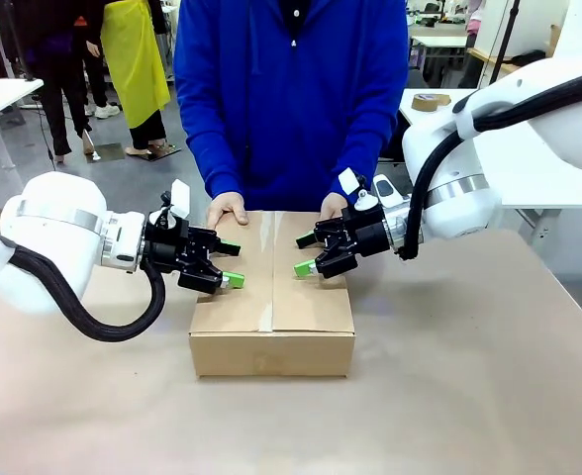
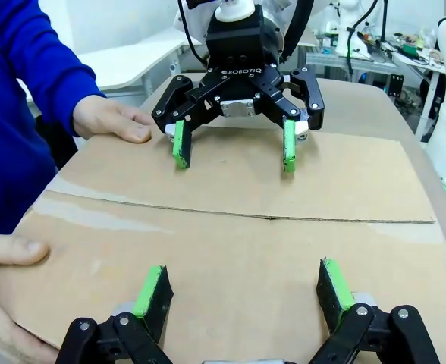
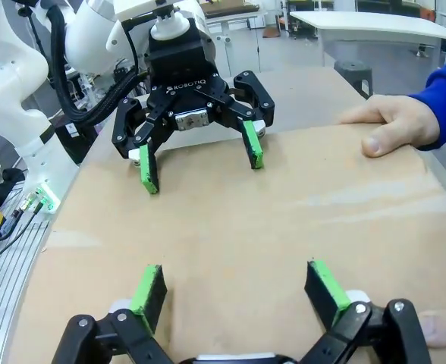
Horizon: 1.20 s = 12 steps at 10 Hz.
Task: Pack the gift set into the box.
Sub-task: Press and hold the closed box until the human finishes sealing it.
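Observation:
The box point(image 1: 271, 317) sits mid-table with its top flaps folded flat and a seam running down the middle. The gift set is out of view. My left gripper point(image 1: 234, 264) hovers open just over the box's left flap point(image 2: 344, 189), its green pads point(image 2: 153, 287) spread wide and holding nothing. My right gripper point(image 1: 302, 255) faces it, open, over the right flap point(image 3: 284, 220). Each wrist view shows the other arm's gripper opposite: the right gripper point(image 2: 235, 155) and the left gripper point(image 3: 202, 171). A person's hands point(image 1: 227, 208) point(image 1: 333, 205) rest on the box's far edge.
The person in a blue top stands close against the table's far side. Brown table surface point(image 1: 469, 376) lies bare around the box. A white table with a tape roll point(image 1: 430, 101) stands behind on the right.

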Available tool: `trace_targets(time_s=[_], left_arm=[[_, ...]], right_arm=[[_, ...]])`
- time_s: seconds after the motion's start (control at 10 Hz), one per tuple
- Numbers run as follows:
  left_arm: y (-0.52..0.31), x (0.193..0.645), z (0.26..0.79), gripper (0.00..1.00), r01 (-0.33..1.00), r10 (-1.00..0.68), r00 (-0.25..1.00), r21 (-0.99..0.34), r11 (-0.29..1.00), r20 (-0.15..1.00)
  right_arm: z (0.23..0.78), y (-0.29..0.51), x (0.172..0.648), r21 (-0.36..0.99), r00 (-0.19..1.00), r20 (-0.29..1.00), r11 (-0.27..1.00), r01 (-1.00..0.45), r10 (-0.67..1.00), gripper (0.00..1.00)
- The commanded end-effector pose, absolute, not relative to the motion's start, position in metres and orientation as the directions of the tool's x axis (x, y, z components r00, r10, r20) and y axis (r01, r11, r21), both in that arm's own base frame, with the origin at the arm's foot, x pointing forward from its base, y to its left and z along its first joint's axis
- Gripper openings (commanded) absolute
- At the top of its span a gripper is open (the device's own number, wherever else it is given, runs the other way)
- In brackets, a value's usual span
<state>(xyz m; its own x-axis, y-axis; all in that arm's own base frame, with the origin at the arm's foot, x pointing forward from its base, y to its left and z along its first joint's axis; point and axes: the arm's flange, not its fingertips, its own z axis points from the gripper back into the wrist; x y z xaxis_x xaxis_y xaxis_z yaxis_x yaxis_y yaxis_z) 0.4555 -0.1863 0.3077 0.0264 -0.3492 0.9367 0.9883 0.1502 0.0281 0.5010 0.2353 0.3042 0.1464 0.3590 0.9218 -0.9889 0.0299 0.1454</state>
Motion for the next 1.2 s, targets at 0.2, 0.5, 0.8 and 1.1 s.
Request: trace_targets(time_s=[0.2, 0.5, 0.8, 1.1], left_arm=[[-0.1884, 0.4542, 0.3060, 1.00, 0.989, -0.352, 0.024, 0.029, 0.145, 0.936], [-0.1884, 0.4542, 0.3060, 1.00, 0.989, -0.352, 0.024, 0.029, 0.145, 0.936], [-0.1884, 0.4542, 0.3060, 1.00, 0.989, -0.352, 0.024, 0.029, 0.145, 0.936], [-0.1884, 0.4542, 0.3060, 1.00, 0.989, -0.352, 0.024, 0.029, 0.145, 0.936]], right_arm=[[0.3016, 0.2380, 0.5003, 0.138, 0.143, 0.915, 0.040, -0.990, 0.377, 1.00], [0.3016, 0.2380, 0.5003, 0.138, 0.143, 0.915, 0.040, -0.990, 0.377, 1.00], [0.3016, 0.2380, 0.5003, 0.138, 0.143, 0.915, 0.040, -0.990, 0.377, 1.00], [0.3016, 0.2380, 0.5003, 0.138, 0.143, 0.915, 0.040, -0.990, 0.377, 1.00]])
